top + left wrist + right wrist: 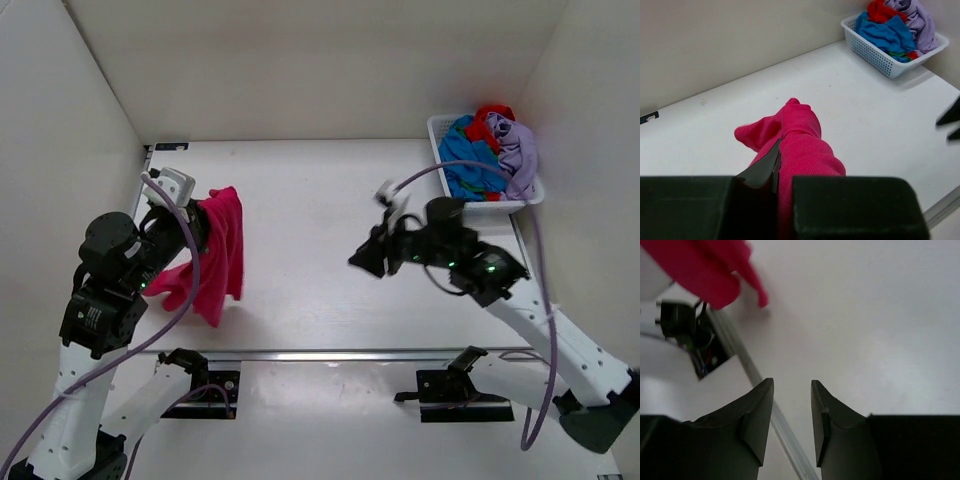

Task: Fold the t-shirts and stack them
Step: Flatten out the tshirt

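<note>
The left arm rises from its base at the near left, elbow bent and raised, forearm reaching toward the far side. The left gripper [198, 213] is clamped on the pink t-shirt [222, 252], a fold of cloth pinched between its fingers [771, 162]. The shirt hangs bunched and loose from the grip over the left part of the table [300, 200]. Whether its lowest tip touches the surface I cannot tell.

The right arm stretches from the near right toward the middle of the table, its forearm held well above the table and nearly level, its wrist turned to the left. The right gripper [792, 412] points toward the pink t-shirt but is well apart from it. Its jaws stand partly apart with only bare table showing between them, so it holds nothing.

In the far right corner sits the white basket [438, 128]. It holds a blue t-shirt [468, 160], a red t-shirt [492, 114] and a lavender t-shirt [520, 152], heaped unfolded together.
</note>
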Tool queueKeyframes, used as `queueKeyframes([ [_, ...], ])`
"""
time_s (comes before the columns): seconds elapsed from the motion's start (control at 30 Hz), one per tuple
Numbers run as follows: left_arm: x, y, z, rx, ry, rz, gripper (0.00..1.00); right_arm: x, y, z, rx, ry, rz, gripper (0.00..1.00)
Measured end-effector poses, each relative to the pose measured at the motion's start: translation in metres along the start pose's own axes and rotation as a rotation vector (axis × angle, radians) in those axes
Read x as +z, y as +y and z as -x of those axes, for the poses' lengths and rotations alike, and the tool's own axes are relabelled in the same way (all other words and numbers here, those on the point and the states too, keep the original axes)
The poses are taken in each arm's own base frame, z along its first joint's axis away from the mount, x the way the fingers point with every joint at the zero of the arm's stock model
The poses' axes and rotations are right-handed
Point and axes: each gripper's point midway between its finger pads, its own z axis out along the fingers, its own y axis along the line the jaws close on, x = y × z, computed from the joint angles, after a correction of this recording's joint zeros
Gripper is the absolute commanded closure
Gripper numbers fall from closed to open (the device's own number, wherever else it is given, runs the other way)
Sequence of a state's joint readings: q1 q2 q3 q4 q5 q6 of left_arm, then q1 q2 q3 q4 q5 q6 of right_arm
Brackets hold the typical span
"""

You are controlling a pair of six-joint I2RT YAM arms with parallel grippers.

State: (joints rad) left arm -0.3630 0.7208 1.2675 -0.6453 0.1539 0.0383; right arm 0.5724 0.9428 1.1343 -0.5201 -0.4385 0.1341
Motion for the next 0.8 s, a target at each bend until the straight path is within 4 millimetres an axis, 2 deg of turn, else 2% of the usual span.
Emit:
queueKeyframes([
  [0.03, 0.003, 0.001, -0.001, -0.004, 0.01, 0.003, 1.0, 0.013, 0.018, -0.023, -0.008, 0.058, 0.063, 0.64],
  [0.07, 0.007, 0.002, -0.002, -0.008, 0.021, 0.007, 1.0, 0.025, 0.031, -0.044, -0.011, 0.111, 0.105, 0.55],
  [0.1, 0.01, 0.003, -0.002, -0.013, 0.032, 0.009, 1.0, 0.033, 0.039, -0.056, -0.017, 0.138, 0.128, 0.49],
  [0.17, 0.019, 0.006, 0.002, -0.027, 0.043, 0.019, 1.0, 0.05, 0.053, -0.071, -0.043, 0.155, 0.157, 0.27],
  [0.23, 0.028, 0.008, 0.008, -0.039, 0.049, 0.028, 1.0, 0.063, 0.064, -0.074, -0.086, 0.135, 0.17, 0.13],
  [0.37, 0.043, 0.012, 0.016, -0.061, 0.058, 0.036, 1.0, 0.088, 0.084, -0.066, -0.144, 0.07, 0.222, 0.09],
  [0.4, 0.046, 0.012, 0.019, -0.064, 0.055, 0.036, 1.0, 0.095, 0.086, -0.066, -0.158, 0.059, 0.221, 0.13],
  [0.43, 0.049, 0.013, 0.023, -0.066, 0.05, 0.037, 1.0, 0.104, 0.085, -0.067, -0.175, 0.051, 0.208, 0.21],
  [0.5, 0.053, 0.014, 0.032, -0.069, 0.039, 0.038, 1.0, 0.12, 0.085, -0.075, -0.209, 0.06, 0.192, 0.81],
  [0.57, 0.055, 0.015, 0.039, -0.066, 0.028, 0.042, 1.0, 0.133, 0.082, -0.087, -0.223, 0.085, 0.17, 1.0],
  [0.67, 0.054, 0.017, 0.048, -0.058, 0.012, 0.052, 1.0, 0.143, 0.067, -0.097, -0.234, 0.112, 0.113, 1.0],
  [0.8, 0.052, 0.021, 0.049, -0.048, 0.009, 0.071, 1.0, 0.139, 0.044, -0.077, -0.228, 0.058, 0.039, 0.99],
])
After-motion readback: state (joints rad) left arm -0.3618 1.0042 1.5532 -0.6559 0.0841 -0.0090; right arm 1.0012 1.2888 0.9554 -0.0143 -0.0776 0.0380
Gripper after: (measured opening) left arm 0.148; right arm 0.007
